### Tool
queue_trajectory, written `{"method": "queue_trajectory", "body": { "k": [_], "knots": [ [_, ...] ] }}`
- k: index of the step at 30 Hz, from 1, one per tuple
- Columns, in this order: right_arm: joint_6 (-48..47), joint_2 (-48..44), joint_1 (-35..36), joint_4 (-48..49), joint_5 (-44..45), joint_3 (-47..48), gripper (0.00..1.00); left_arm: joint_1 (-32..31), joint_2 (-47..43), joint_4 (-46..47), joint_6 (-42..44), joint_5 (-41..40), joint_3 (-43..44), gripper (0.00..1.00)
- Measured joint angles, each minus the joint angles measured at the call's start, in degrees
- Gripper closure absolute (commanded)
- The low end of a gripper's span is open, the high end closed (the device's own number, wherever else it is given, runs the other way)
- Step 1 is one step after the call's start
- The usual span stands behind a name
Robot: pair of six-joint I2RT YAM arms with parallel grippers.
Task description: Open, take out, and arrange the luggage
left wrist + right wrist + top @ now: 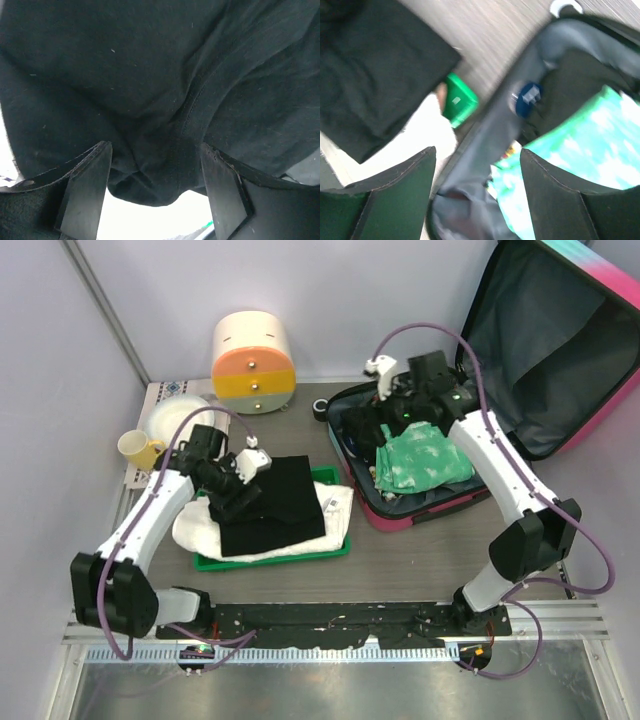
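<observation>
Two tools were noted open: left tool, right tool. Luggage was judged rigid, smooth-shelled; best gripped at rim.

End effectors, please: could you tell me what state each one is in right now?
Left end effector: open, with the black cloth below its fingers.
Right end effector: open, holding nothing.

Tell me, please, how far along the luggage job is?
Done: the luggage is open; a black garment lies over a white cloth on the green tray. In hand: nothing, left gripper and right gripper both open. Left: the green patterned garment inside.
</observation>
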Motion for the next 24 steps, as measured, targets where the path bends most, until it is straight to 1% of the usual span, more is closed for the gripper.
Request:
{"method": "queue_trajectory", "body": {
  "k": [3, 5, 8, 9, 12, 16, 21, 24],
  "knots": [
    [1.18, 0.26, -7.91, -1.01, 0.57, -0.81, 0.27, -0.52, 4.09, -0.20, -0.07, -2.32, -2.62, 0.25],
    [2.14, 0.50, -12.28, -2.05, 1.42, -1.18, 0.30, -0.52, 5.55, -0.26, -0.35, -3.04, -2.78, 0.24],
    [3.45, 0.94, -16.33, -2.19, 3.80, -1.38, 0.31, -0.52, 4.98, -1.33, -1.68, -2.71, -0.94, 0.22],
    [4.11, 1.03, -16.96, -1.73, 5.14, -1.79, 0.31, -0.50, 4.28, -2.01, -2.56, -2.32, 0.92, 0.22],
    [7.52, 1.81, -16.63, 0.33, 9.25, -2.80, 0.36, -0.50, 2.86, -2.51, -4.66, -1.49, 4.98, 0.22],
    [12.66, 5.79, -14.58, 5.79, 17.11, -2.40, 0.42, -0.50, 0.50, -2.03, -7.98, -0.07, 8.70, 0.22],
    [16.72, 14.21, -11.34, 11.52, 28.00, -0.07, 0.42, -0.52, -1.77, -1.84, -11.26, 1.01, 8.83, 0.22],
    [17.40, 18.36, -9.16, 13.25, 32.30, 1.84, 0.43, -0.52, -1.95, -1.84, -12.57, 1.36, 8.81, 0.22]
  ]
}}
